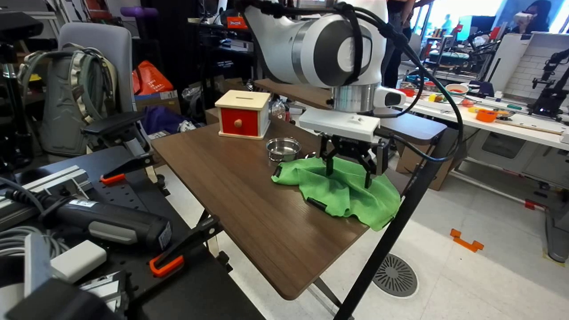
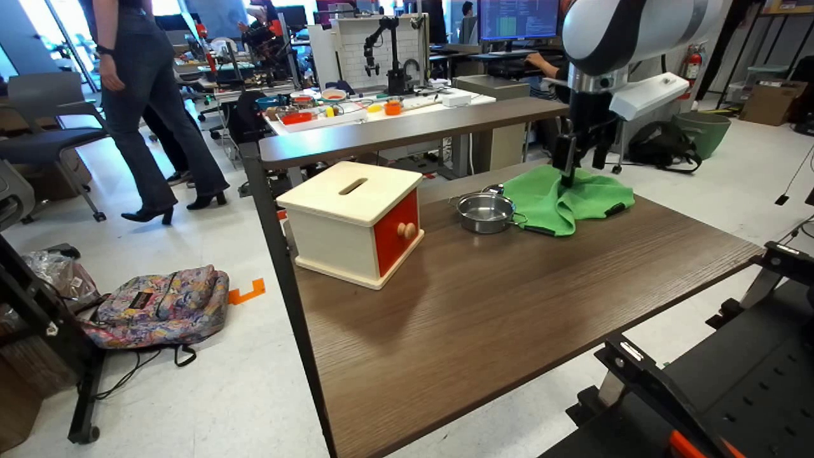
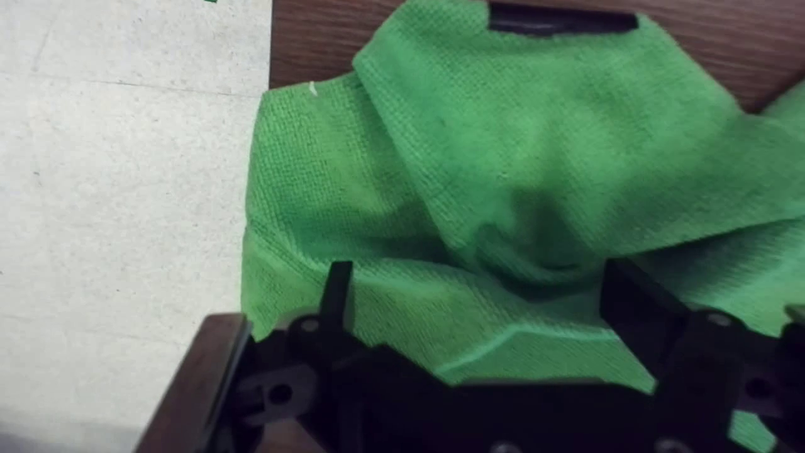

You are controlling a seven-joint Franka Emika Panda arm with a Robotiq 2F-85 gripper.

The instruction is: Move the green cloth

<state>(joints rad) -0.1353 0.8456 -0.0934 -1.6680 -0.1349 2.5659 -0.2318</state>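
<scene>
The green cloth (image 1: 341,195) lies crumpled on the brown table, with black strips at its edges. It also shows in an exterior view (image 2: 537,197) and fills much of the wrist view (image 3: 534,113). One part reaches past the table's edge, with the floor beside it. My gripper (image 1: 348,178) points down over the cloth with its fingers spread wide. In the wrist view the gripper (image 3: 480,270) has cloth folds below and between its fingertips, not pinched. I cannot tell whether the fingertips touch the cloth. In an exterior view the gripper (image 2: 582,175) is seen side-on.
A metal pot (image 2: 485,213) stands beside the cloth, with a small shiny item behind it. A wooden box with a red drawer (image 1: 242,114) stands at one end of the table (image 1: 249,191). A raised shelf (image 2: 407,130) and a black frame post (image 1: 391,240) run along the table's side.
</scene>
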